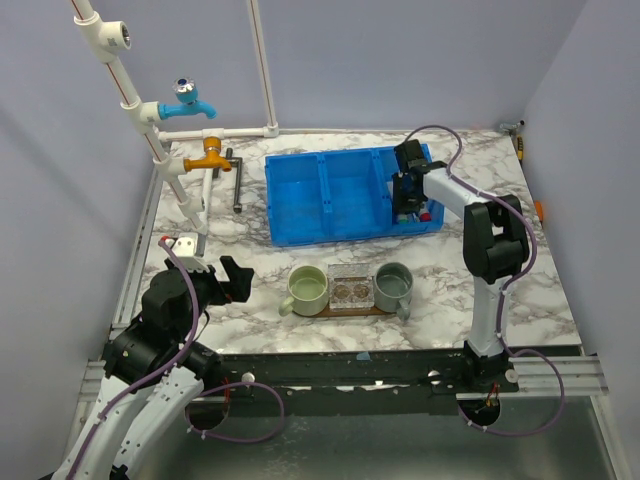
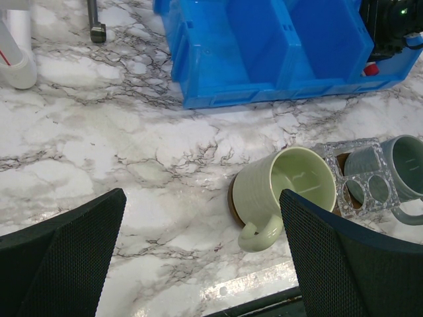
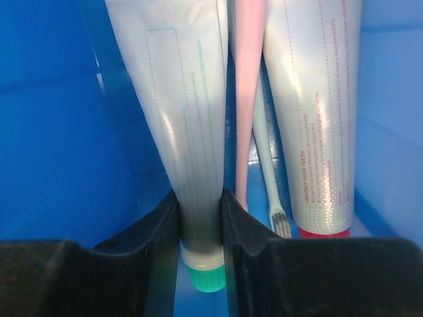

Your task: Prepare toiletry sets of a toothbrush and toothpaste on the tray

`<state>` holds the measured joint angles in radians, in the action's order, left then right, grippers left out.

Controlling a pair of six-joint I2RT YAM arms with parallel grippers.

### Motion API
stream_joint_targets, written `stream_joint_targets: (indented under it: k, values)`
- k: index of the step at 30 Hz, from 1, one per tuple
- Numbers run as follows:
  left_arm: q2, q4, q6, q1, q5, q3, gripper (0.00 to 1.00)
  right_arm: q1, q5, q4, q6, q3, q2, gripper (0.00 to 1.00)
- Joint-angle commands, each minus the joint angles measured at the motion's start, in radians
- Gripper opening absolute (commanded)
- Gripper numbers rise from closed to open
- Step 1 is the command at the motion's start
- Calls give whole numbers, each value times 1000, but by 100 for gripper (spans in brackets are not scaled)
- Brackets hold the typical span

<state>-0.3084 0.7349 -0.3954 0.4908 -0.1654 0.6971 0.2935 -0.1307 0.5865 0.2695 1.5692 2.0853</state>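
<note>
At the lower left of the top view the left arm (image 1: 185,300) is hovering with its jaws spread wide and empty. Little is threatening there unless it is swinging toward the green cup (image 1: 307,288). The real risk is sitting at the upper right, where the right arm (image 1: 450,190) is reaching into the right compartment of the bin (image 1: 300,200). Its jaws are pinching the green-capped tube (image 3: 188,125) just above the cap, so the soft body is likely bending or sliding free during a lift. The pink brush (image 3: 248,99) lying just beside it is liable to be dragged along. In the wrist view, left to right, that tube is looking flat, glossy and whitish-grey, the pink brush slim and smooth, the light-blue brush (image 3: 268,178) thin with bristles showing, and the red-capped tube (image 3: 317,112) pale with red print. The tray (image 1: 340,313) is lying at the centre of the desk, mostly hidden under the green cup, a clear holder (image 1: 350,290) and a grey cup (image 1: 393,285).
</note>
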Motion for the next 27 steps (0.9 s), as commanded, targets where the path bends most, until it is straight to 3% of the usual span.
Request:
stream_joint_targets:
  k: [1, 16, 21, 27]
  values:
    - [4, -5, 3, -6, -5, -4, 99, 6, -12, 12, 17, 52, -59, 26]
    - [-57, -15, -3, -5, 62, 58, 99, 5, -4, -43, -1, 25, -315, 26]
    - [-107, -35, -10, -6, 135, 118, 99, 8, 121, -108, 0, -32, -455, 27]
    - [-169, -53, -26, -5, 254, 201, 99, 33, 389, -182, 31, -81, -583, 27]
